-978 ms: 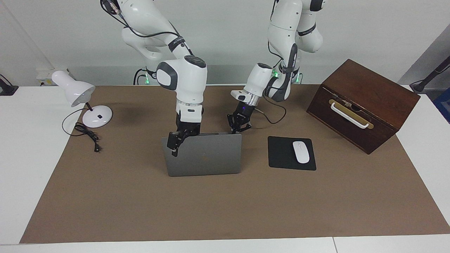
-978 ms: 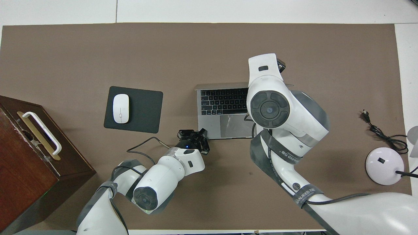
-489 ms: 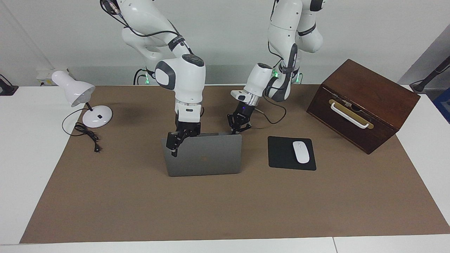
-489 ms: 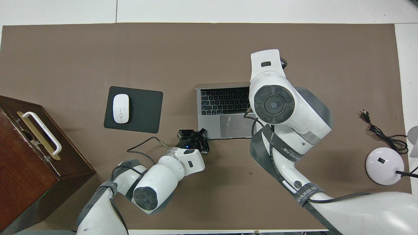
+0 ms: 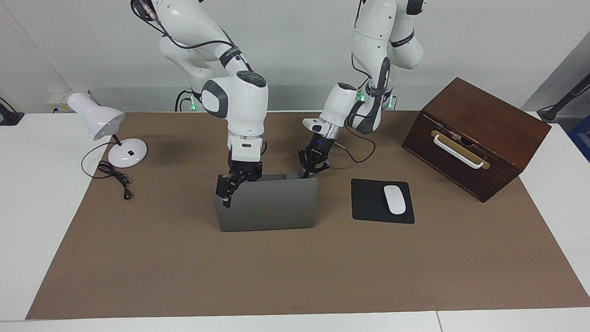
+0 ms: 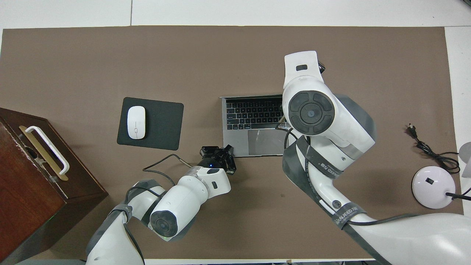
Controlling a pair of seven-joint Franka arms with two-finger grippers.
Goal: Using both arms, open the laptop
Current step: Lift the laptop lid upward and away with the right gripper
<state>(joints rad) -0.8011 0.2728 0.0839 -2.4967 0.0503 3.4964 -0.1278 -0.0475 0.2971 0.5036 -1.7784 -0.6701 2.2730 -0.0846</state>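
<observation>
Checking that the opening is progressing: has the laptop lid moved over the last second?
Yes. The laptop lid has tipped farther from the robots: in the overhead view its top edge now covers less mat beside the unmoved mouse pad.

laptop point(image 5: 269, 207) mid-mat, mouse pad point(image 5: 368, 203) beside it, mouse point(image 5: 394, 199) on pad

A white mouse point(image 5: 394, 199) lies on a black mouse pad point(image 5: 368, 203). A brown wooden box point(image 5: 477, 136) with a white handle stands at the left arm's end of the bench point(image 5: 27, 184), a white desk lamp point(image 5: 108, 133) at the right arm's end.
</observation>
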